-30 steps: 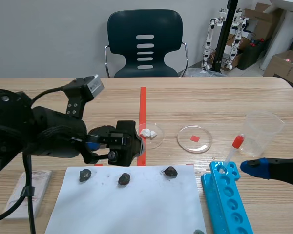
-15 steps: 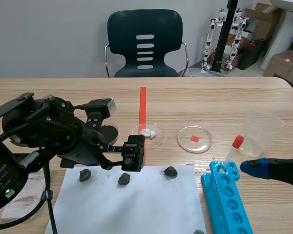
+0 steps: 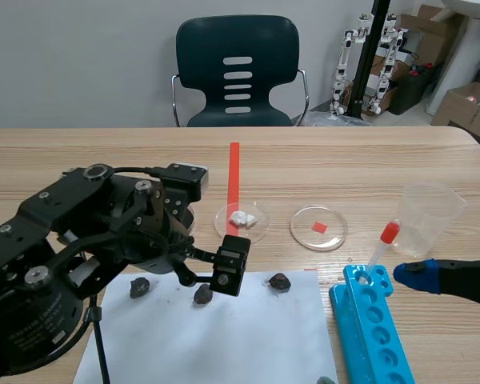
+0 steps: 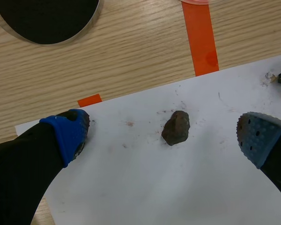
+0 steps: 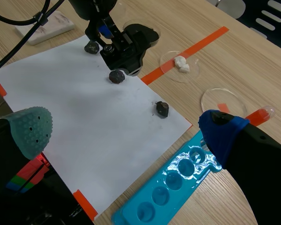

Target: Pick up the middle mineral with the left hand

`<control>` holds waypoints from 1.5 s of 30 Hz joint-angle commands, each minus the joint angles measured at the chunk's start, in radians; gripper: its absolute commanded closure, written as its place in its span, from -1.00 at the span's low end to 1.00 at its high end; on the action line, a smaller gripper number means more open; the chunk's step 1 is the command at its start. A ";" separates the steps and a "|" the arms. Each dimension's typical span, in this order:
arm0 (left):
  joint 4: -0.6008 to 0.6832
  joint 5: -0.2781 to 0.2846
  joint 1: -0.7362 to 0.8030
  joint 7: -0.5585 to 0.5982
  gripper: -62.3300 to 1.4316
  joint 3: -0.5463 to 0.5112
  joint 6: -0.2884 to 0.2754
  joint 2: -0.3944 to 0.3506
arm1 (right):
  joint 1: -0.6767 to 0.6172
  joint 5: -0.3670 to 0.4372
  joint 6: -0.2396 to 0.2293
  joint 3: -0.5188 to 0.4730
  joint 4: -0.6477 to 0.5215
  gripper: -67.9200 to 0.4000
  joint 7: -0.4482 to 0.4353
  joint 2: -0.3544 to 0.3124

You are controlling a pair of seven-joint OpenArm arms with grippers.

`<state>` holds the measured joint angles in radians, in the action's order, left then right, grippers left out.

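Left gripper [image 3: 207, 274], jaws spread wide, hangs over the middle stone [image 4: 175, 127] of three on the near white sheet [image 4: 154, 187], straddling it so that closing should clamp it.

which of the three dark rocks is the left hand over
The middle dark brown mineral lump: it lies between the fingers of the open left hand; the leftmost lump and rightmost lump flank it.

No text, label or number legible (any view).
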<state>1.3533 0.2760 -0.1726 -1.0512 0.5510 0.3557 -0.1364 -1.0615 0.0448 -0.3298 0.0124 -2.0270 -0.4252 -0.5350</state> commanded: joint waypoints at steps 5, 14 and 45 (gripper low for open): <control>0.018 0.000 -0.011 -0.024 -1.00 0.006 0.001 0.025 | 0.003 0.010 0.000 -0.007 -0.008 -1.00 -0.018 -0.005; -0.102 0.000 -0.048 -0.050 -1.00 0.010 0.000 0.067 | 0.003 0.010 0.000 -0.007 -0.008 -1.00 -0.018 -0.005; -0.244 0.000 -0.090 -0.046 -0.11 0.040 0.024 0.075 | 0.003 0.010 0.000 -0.007 -0.008 -1.00 -0.018 -0.005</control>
<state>1.0943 0.2756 -0.2611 -1.0889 0.5930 0.3817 -0.0616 -1.0615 0.0448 -0.3298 0.0124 -2.0270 -0.4252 -0.5350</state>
